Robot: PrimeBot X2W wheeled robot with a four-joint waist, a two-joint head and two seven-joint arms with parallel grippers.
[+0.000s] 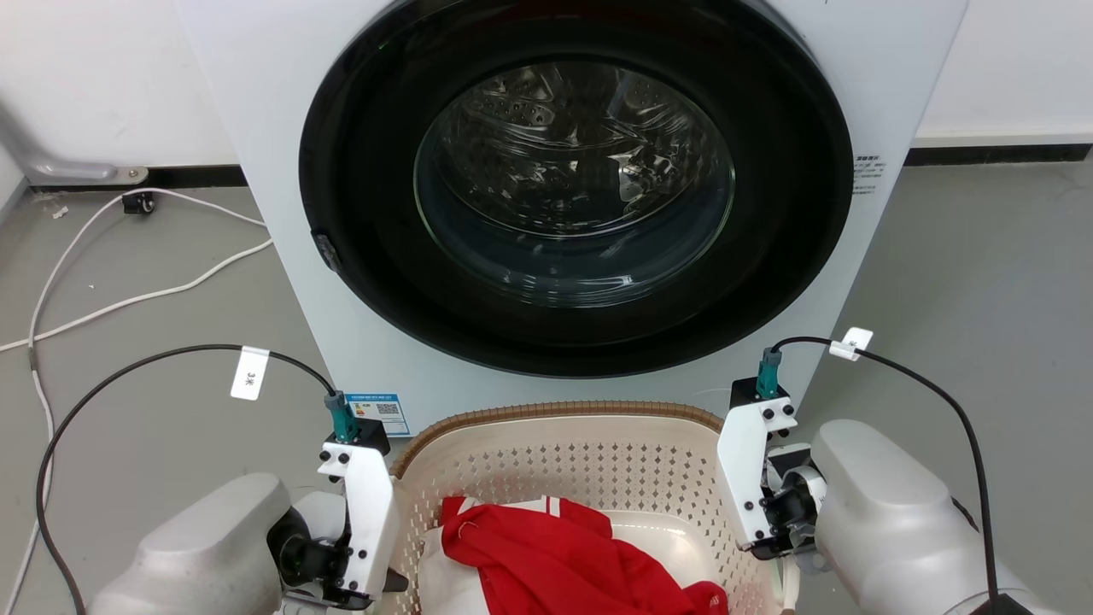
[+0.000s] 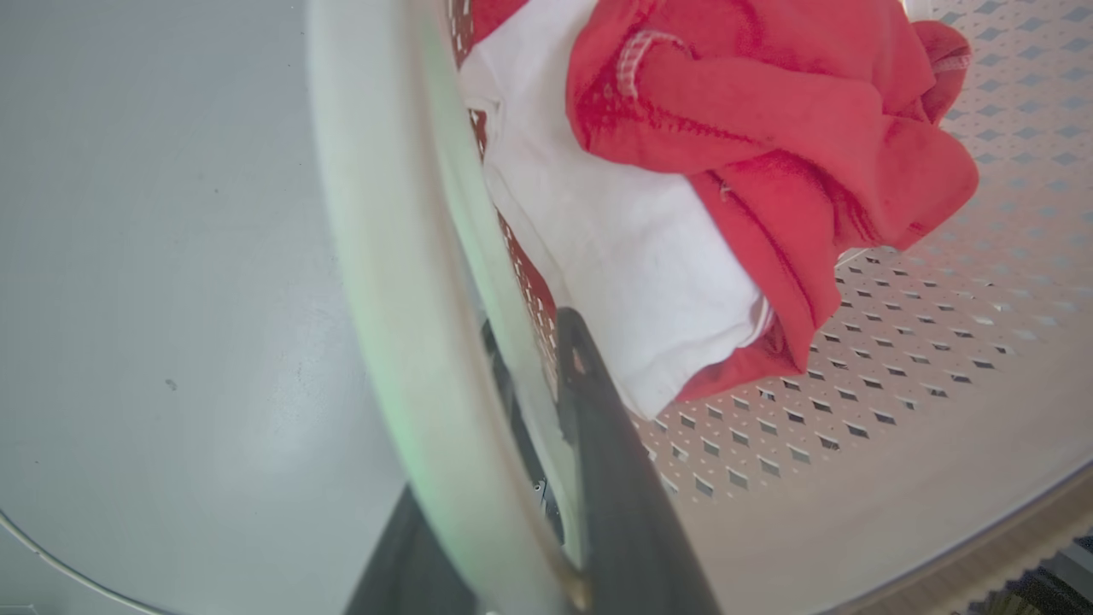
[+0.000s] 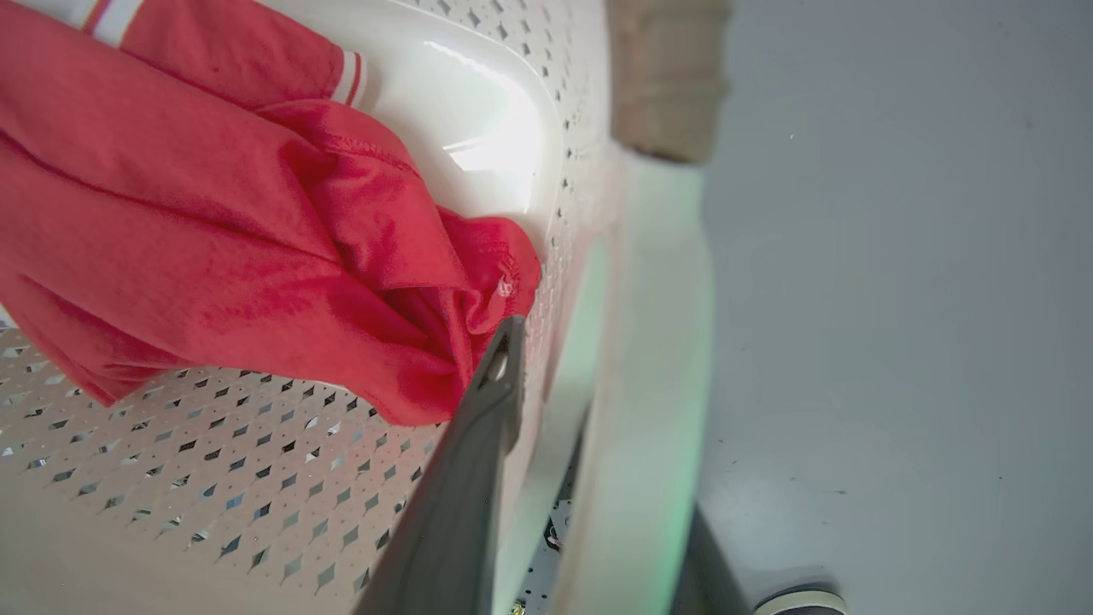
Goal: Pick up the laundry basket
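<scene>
The laundry basket (image 1: 555, 415) is cream with a brown woven rim and stands low in front of me, holding a red garment (image 1: 555, 547) over a white one (image 2: 615, 256). My left gripper (image 1: 386, 582) is at its left side. In the left wrist view one dark finger (image 2: 598, 427) lies inside the perforated wall and the other outside, with the white handle (image 2: 384, 256) pinched between them. My right gripper (image 1: 781, 555) holds the right handle (image 3: 657, 342) the same way, its inner finger (image 3: 478, 444) against the wall beside the red cloth (image 3: 213, 213).
A white washing machine (image 1: 256, 85) with a round dark glass door (image 1: 576, 179) stands directly behind the basket. White cables (image 1: 128, 299) trail over the grey floor at the left. Bare grey floor (image 1: 982, 299) lies to the right.
</scene>
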